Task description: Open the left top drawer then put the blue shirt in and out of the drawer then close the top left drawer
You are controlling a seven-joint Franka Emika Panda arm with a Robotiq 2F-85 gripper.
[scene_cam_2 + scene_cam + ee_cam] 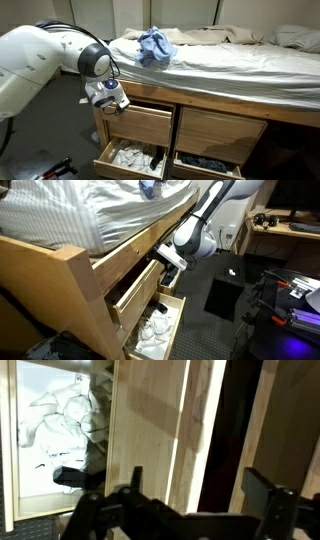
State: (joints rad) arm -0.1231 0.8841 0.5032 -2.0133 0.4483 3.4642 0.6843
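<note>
- Bed (240, 72): carries the blue shirt (152, 45), bunched on the bedding, well apart from every drawer.
- Left top drawer (135, 292): partly pulled out; its inside is hidden.
- Lower drawer (176, 320): open, holding white cloth (150, 336); an arm reaching down may strike it.
- Gripper (168, 272): jaws spread, holding nothing, at the top drawer's front; an off-centre pull could skew and jam it.
</note>
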